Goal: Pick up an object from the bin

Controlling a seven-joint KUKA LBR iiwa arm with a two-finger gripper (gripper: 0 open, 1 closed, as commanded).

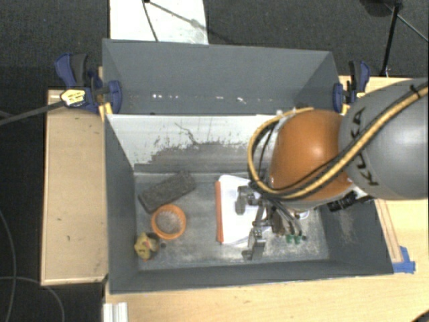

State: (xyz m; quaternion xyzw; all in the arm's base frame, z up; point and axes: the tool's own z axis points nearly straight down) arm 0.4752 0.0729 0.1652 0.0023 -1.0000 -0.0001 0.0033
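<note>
The gripper (267,239) is hanging over the white pad's (231,203) right edge, a likely hold; open or shut, I cannot tell.

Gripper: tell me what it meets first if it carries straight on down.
Probably the flat white pad with the orange edge, whose near corner lies under the gripper; possibly the bin floor just beside it, as depth is unclear.

dark floor (40,19), thin black cable (27,112) across its left, white sheet (127,12) at the top
</note>
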